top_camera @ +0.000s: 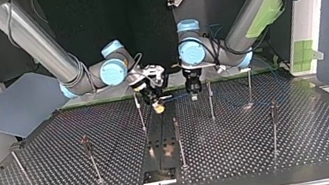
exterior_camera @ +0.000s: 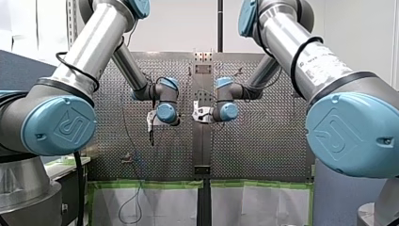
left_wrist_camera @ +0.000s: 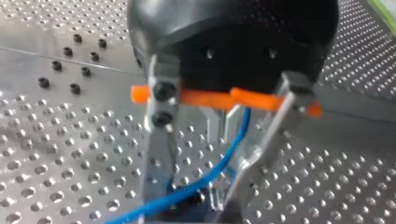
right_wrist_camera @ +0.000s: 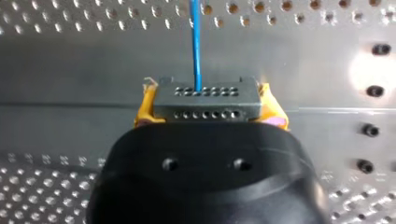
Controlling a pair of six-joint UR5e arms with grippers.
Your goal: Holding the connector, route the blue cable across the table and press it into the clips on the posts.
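Clamped between the yellow pads (right_wrist_camera: 145, 108) of the right gripper (right_wrist_camera: 208, 111), the grey connector (right_wrist_camera: 205, 100) is held well above the perforated table (top_camera: 61, 155). The blue cable (right_wrist_camera: 196, 42) leaves the connector's face and runs straight ahead of that gripper. In the left wrist view the cable passes through the left gripper (left_wrist_camera: 187, 201), well above the table; whether that gripper pinches it cannot be told. In the top view the two grippers hang close together toward the table's 12 o'clock edge, the right gripper at 9 o'clock of the left one. Thin upright posts (top_camera: 210, 97) stand around them, the nearest just at 3 o'clock of the left gripper and others toward 6 o'clock.
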